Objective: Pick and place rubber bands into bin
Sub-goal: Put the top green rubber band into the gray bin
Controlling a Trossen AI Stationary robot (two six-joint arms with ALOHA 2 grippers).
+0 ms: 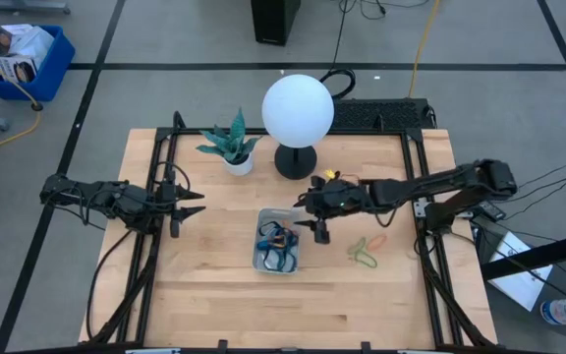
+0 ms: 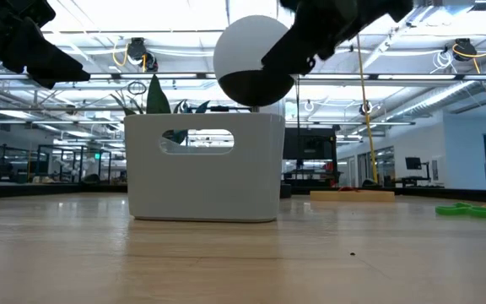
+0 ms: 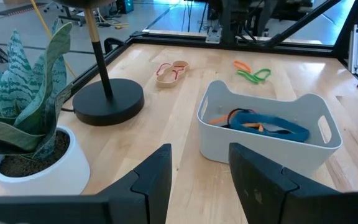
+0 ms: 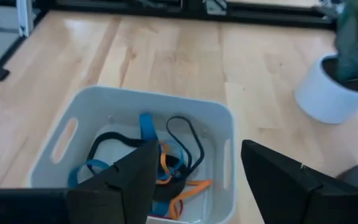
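The bin [image 1: 277,242] is a small white tub with handle cutouts, standing at the table's middle; it also shows in the low view [image 2: 202,166]. Inside it lie blue, black and orange rubber bands [image 4: 157,163]. A green band [image 1: 365,258] and an orange band [image 1: 376,239] lie on the table right of it. A red and a tan band [image 3: 171,70] lie near the lamp base. My right gripper [image 4: 197,180] is open and empty, above the bin's far right corner [image 1: 314,222]. My left gripper [image 1: 193,204] is open and empty, left of the bin.
A lamp with a white globe [image 1: 298,108] on a black base [image 1: 296,160] and a potted plant [image 1: 234,147] stand at the table's far side. Black frame rails [image 1: 416,167] run along the table's left and right edges. Bare wood lies near the front edge.
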